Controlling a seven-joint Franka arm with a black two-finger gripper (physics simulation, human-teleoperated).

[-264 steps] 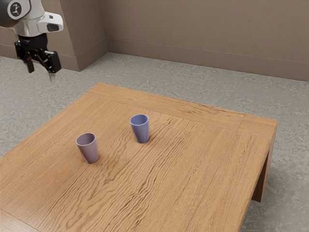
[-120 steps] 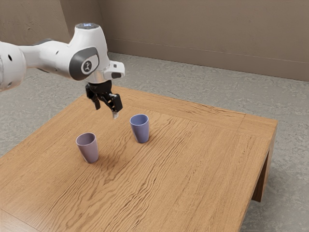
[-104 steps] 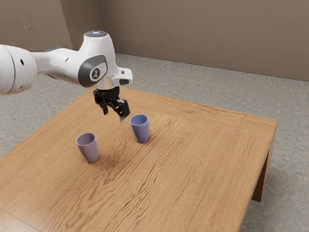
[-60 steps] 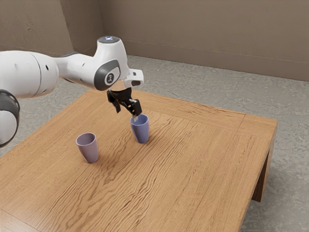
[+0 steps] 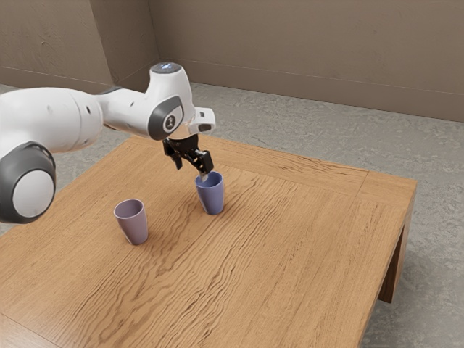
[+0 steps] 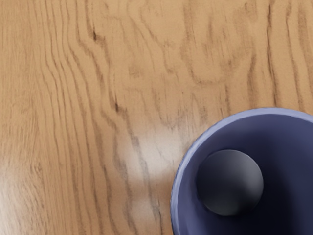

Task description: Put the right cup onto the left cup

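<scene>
My gripper (image 5: 191, 172) is open above the table, close beside the blue cup, on the exterior view's left of it. One fingertip overlaps the blue cup's rim in that picture; whether they touch I cannot tell. The blue cup (image 5: 211, 196) stands upright and empty. Toward the exterior view's lower left stands the mauve cup (image 5: 133, 225), also upright, apart from the blue one. Looking down in the wrist view, I see into the blue cup (image 6: 182, 196), with its round inner bottom showing.
Both cups stand on the wooden table (image 5: 290, 261). A grey floor (image 5: 442, 188) surrounds it, with a brown wall (image 5: 312, 51) behind. My arm reaches in from the exterior view's left, above the table's edge.
From the exterior view's upper left, my open gripper has come across and down to the blue cup. Over the last half second it has barely moved. Both cups have stayed put.
</scene>
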